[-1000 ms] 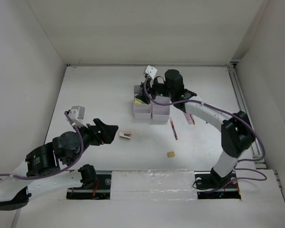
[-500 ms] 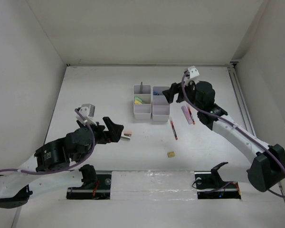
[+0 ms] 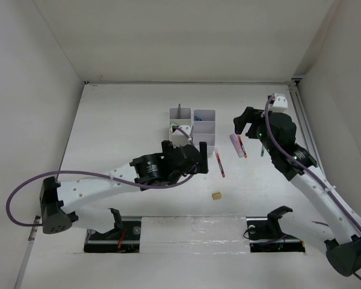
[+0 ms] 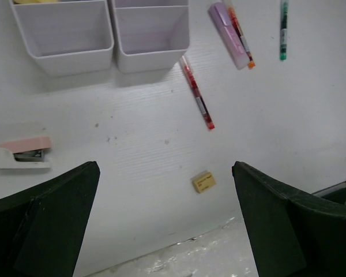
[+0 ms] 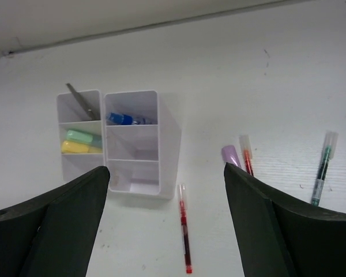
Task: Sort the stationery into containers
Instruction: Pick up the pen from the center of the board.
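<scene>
A: Leftmost thing?
B: Stapler [image 4: 20, 153], pink top, white base, lying flat on the table [image 4: 132, 133]. It sits left of the containers [image 4: 75, 55] and nearer than them, not touching.
A: Left gripper [image 4: 164, 173]?
B: Released, jaws wide apart, nothing between them. It hangs above the table, just on the near side of the containers. In the top view the arm covers the stapler.
A: What's in the containers?
B: Two joined units, three compartments each. Left unit: scissors [image 5: 81, 101] leaning in the far compartment, green highlighter [image 5: 81, 137] and yellow highlighter [image 5: 78, 148] side by side in the middle one. Right unit: glue bottle [image 5: 124, 119], blue cap, lying in the far compartment.
A: On the table to the right of them?
B: Red pen [image 5: 184, 236] just beside the right unit's near corner, not touching. Eraser [image 4: 203, 182], tan, alone, nearer the arm bases. Then the lilac highlighter [image 5: 230, 154] with an orange-red pen [image 5: 247, 158] close alongside it. Green pen [image 5: 322, 167] further right, apart from those.
A: Right gripper [image 5: 166, 173]?
B: Released too, fingers spread, empty. It is above the table, just on the far side of the lilac highlighter in the top view.
</scene>
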Tool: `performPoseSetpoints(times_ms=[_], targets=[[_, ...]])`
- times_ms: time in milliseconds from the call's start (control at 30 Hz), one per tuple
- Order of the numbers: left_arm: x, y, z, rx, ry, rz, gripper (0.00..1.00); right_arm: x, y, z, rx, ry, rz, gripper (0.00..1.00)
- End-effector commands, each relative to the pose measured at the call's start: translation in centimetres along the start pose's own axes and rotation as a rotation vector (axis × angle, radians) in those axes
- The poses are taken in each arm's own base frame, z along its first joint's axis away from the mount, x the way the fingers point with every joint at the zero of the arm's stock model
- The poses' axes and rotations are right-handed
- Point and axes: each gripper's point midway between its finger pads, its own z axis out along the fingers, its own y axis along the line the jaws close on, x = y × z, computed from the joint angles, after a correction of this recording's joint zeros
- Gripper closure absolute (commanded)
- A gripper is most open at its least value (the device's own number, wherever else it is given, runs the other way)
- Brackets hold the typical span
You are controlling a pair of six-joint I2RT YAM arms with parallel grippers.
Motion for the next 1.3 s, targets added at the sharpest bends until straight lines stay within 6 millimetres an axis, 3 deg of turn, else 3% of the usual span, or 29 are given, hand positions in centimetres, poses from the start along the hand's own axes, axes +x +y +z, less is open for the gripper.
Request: performPoseSetpoints(times_ms=[0,33,100,167,200,233,467,733,1200,1267], targets=[[-5.8,-4.4,-2.8,0.149,-0.126,-0.141,0.00,4.4,-3.1,2.8,0.114,0.176,-0.007,0.14],[-5.8,-4.3,-2.8,0.149,-0.126,-0.132,0.00,5.2,-3.4,3.6,0.116,0.205,-0.005,0.14],[-6.6,-4.7,-3.2,0.163,-0.139,-0.145,0.00,9.0,-4.8,5.8,0.140,0.300,-0.005,0.14],[-6.8,-4.4,-3.5,0.146,-0.138,-0.128,0.00,10.1,-5.5,7.4,0.119,0.326,0.012,0.14],[-6.7,-4.2,-3.5,0.141,-0.133,-0.123,0.00,11.9,-6.0,8.1,0.114,0.374,0.004,0.14],[-6.7,-4.2,-3.5,0.141,-0.133,-0.123,0.00,11.7,-5.6,8.8,0.095,0.358,0.008,0.14],[-4.6,-1.7,-3.5,0.110,-0.106,-0.093,0.00,16.0,-7.7,10.6,0.127,0.457,-0.024,0.20],[-4.4,1.2,-4.3,0.086,-0.111,-0.099,0.00,18.2,-7.8,11.4,0.121,0.531,-0.017,0.20],[-5.2,1.8,-5.2,0.089,-0.141,-0.099,0.00,19.2,-8.9,11.2,0.196,0.616,-0.023,0.25],[-5.2,1.8,-5.2,0.089,-0.141,-0.099,0.00,18.6,-8.9,11.4,0.201,0.606,-0.035,0.25]])
